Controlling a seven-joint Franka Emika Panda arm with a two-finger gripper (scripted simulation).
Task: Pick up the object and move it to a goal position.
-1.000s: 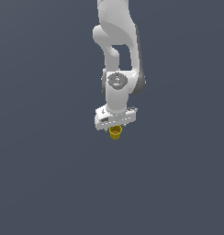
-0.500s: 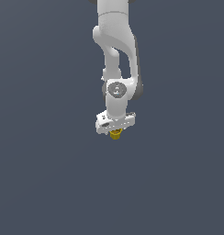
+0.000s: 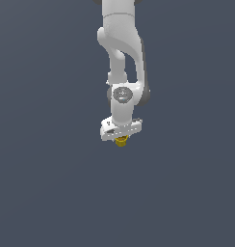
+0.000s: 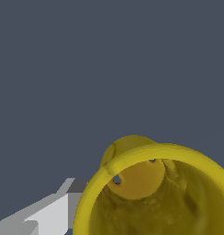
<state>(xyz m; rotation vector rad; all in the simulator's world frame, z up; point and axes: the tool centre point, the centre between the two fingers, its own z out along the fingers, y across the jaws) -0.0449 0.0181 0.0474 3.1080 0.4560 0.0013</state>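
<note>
White Panda gripper [image 3: 121, 139] points down, fingers clenched on the small yellow cup [image 3: 121, 141] just beneath the hand; wrist view looks into the cup's open rim, one finger [image 4: 49, 215] beside it.

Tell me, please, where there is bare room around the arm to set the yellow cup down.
In the exterior view the dark grey surface shows nothing on it to either side of the arm and all across the foreground. The only crowded spot is directly under the gripper, where the yellow cup sits tight against it; whether the cup touches the surface cannot be told.
</note>
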